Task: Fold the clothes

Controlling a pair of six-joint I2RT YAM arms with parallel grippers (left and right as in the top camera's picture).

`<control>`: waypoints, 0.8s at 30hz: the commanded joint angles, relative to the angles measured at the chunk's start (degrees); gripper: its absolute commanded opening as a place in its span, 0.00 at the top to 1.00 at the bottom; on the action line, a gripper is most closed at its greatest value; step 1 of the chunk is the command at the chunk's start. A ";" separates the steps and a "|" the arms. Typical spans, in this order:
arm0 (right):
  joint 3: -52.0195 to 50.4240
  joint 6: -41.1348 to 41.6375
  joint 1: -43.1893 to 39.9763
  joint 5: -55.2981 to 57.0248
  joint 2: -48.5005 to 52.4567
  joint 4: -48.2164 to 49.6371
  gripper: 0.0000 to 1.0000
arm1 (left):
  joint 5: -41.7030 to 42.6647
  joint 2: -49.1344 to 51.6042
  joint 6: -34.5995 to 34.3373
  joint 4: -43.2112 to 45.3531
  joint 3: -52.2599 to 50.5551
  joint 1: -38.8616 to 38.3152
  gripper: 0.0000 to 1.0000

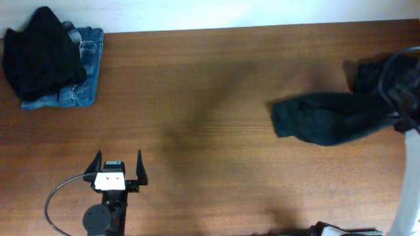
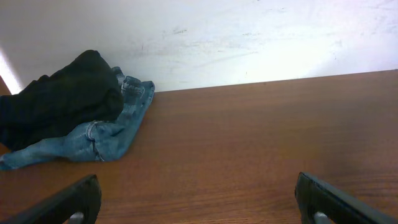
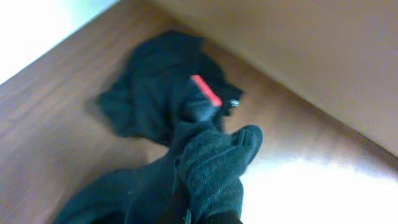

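Black garment (image 1: 328,118) clamped in right gripper (image 1: 399,99); left gripper (image 1: 119,167) spread wide.

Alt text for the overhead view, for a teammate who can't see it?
A wooden table from above: a dark garment stretches to the right edge. A black garment sits on jeans at the far left corner, and the left gripper stands open and empty near the front.
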 commanded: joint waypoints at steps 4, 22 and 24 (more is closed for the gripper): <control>1.07 5.29 -8.92 3.21 -3.37 0.68 0.96 | 0.63 -0.37 0.72 -0.33 -0.11 0.33 0.01; 6.84 5.18 -24.72 0.98 -3.32 9.90 0.96 | 0.63 -0.37 0.72 -0.31 -0.11 0.33 0.01; 6.84 5.16 -24.72 -4.00 -0.44 9.68 0.96 | 0.63 -0.37 0.72 -0.33 -0.11 0.33 0.01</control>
